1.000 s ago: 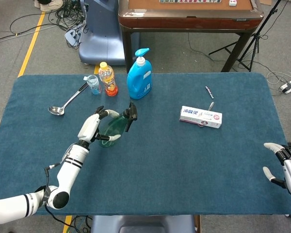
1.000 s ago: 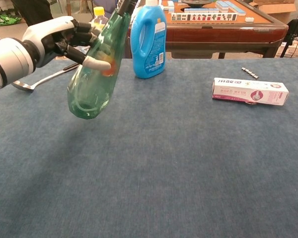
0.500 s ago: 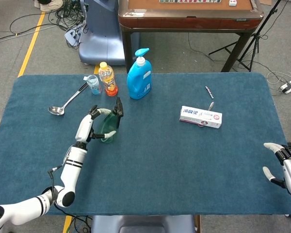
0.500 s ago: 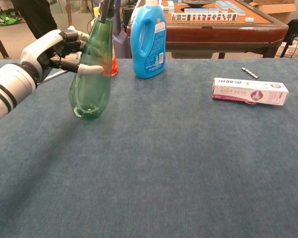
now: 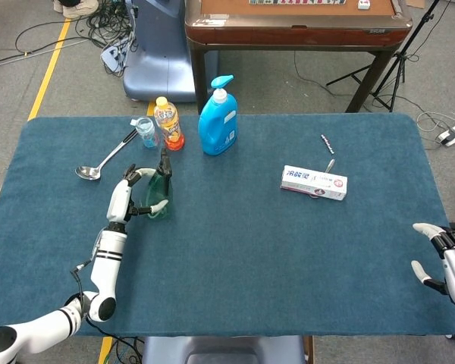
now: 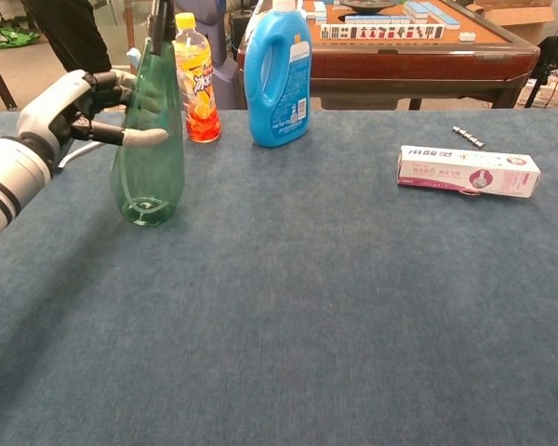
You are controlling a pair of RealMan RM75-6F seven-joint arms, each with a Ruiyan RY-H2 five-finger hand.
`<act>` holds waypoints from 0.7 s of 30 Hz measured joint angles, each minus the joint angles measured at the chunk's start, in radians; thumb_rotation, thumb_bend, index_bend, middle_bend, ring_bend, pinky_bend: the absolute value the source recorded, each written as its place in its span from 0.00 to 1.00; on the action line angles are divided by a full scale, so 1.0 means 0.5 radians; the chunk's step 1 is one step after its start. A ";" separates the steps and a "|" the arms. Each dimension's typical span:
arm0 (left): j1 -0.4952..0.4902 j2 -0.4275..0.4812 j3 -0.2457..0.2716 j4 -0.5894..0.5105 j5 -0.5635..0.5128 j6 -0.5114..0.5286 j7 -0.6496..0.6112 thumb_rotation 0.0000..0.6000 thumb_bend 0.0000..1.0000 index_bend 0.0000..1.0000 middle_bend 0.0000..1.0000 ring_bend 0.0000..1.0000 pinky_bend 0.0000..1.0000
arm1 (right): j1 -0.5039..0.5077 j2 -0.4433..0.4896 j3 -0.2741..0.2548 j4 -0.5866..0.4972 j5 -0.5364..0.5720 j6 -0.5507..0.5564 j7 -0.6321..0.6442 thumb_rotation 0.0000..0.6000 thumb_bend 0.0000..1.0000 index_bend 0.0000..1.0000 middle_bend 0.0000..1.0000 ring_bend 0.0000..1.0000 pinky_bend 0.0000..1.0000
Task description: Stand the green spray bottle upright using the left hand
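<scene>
Placement looked all but done: the translucent green plastic spray bottle (image 6: 150, 149) stood upright, base apparently on the tabletop (image 5: 273, 250), near its left rear part, just in front of the orange soft-drink bottle (image 6: 195, 82). The robot's white left hand (image 6: 70, 110) held it from the side, fingers (image 6: 144, 137) wrapped around the upper body below the black trigger head. Judging by this, the next move called for easing the fingers apart and drawing the hand sideways without knocking the tall, narrow bottle over; a snagged finger could tip it.

The right hand (image 5: 446, 258) hovered above the tabletop's right front edge, fingers spread, holding nothing.

Dark blue felt-like cloth covered the tabletop. On it stood a blue detergent jug (image 5: 218, 117) and a small clear cup (image 5: 145, 131); a metal ladle (image 5: 102, 160), a white toothpaste box (image 5: 313, 182) and a slim pen-like stick (image 5: 327, 143) lay flat. Behind stood a brown wooden mahjong table (image 5: 296, 23), with cables (image 5: 42, 30) and a yellow floor line (image 5: 49, 64) on grey flooring.
</scene>
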 measured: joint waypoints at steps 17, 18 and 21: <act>0.120 0.138 0.042 -0.117 0.029 -0.014 0.026 0.94 0.21 0.15 0.17 0.06 0.00 | 0.002 -0.001 -0.002 -0.013 -0.012 0.000 -0.014 1.00 0.28 0.24 0.27 0.20 0.25; 0.123 0.143 0.042 -0.125 0.030 -0.014 0.027 0.92 0.21 0.13 0.15 0.05 0.00 | 0.003 -0.002 -0.002 -0.013 -0.011 -0.001 -0.013 1.00 0.28 0.24 0.27 0.20 0.25; 0.131 0.155 0.039 -0.148 0.029 -0.021 0.032 0.85 0.21 0.09 0.13 0.04 0.00 | 0.004 -0.006 -0.002 -0.008 -0.012 -0.003 -0.010 1.00 0.28 0.24 0.27 0.20 0.25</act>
